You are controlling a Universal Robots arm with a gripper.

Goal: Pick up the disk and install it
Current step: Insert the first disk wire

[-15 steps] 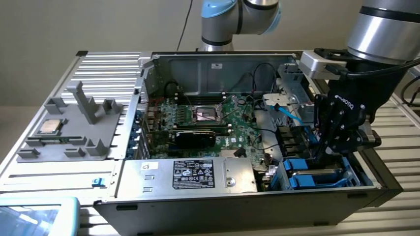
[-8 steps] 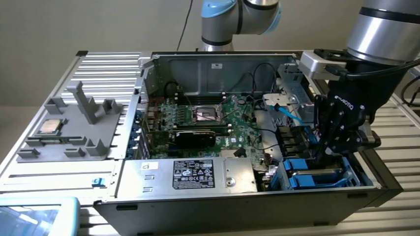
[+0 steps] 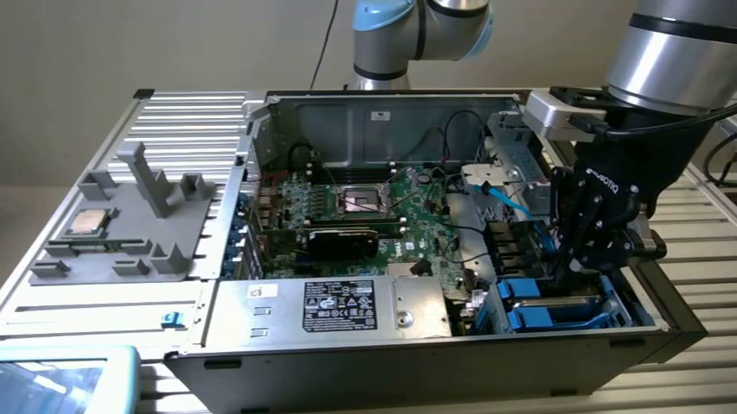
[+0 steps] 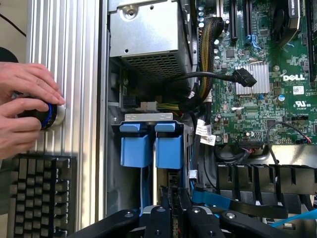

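— Where is this?
— A ribbed metal table (image 3: 69,310) in front of a plain beige wall. An open computer case (image 3: 461,354) lies on its side across it.

— And the disk?
— The disk (image 3: 557,309) sits low in the drive bay, in the lower right of the exterior view, with a silver edge showing above its blue frame. Its long axis runs roughly from the exterior view's left to its right. Which end faces which way, I cannot tell.

— What stands around it?
— Just to the exterior view's left is the large silver box (image 3: 334,304) with a black label. Further up the frame lies the green motherboard (image 3: 381,216), and a light-blue cable (image 3: 507,200) slants down toward the bay. In the wrist view, two blue carrier blocks (image 4: 168,151) stand side by side between that box and the gripper, with black cables crossing close by. At the far left of the exterior view, a grey fixture (image 3: 138,216) carries a small square chip (image 3: 86,222).

— Is anyone there?
— In the wrist view, a person's hands (image 4: 25,104) rest on a black knob (image 4: 44,113) beside a keyboard (image 4: 42,193).

— And the gripper?
— The gripper (image 3: 567,278) reaches straight down into the bay, right over the disk. Its fingers (image 4: 161,215) are drawn close, with only a slit between them. Whether they pinch the disk or merely touch it, I cannot tell.
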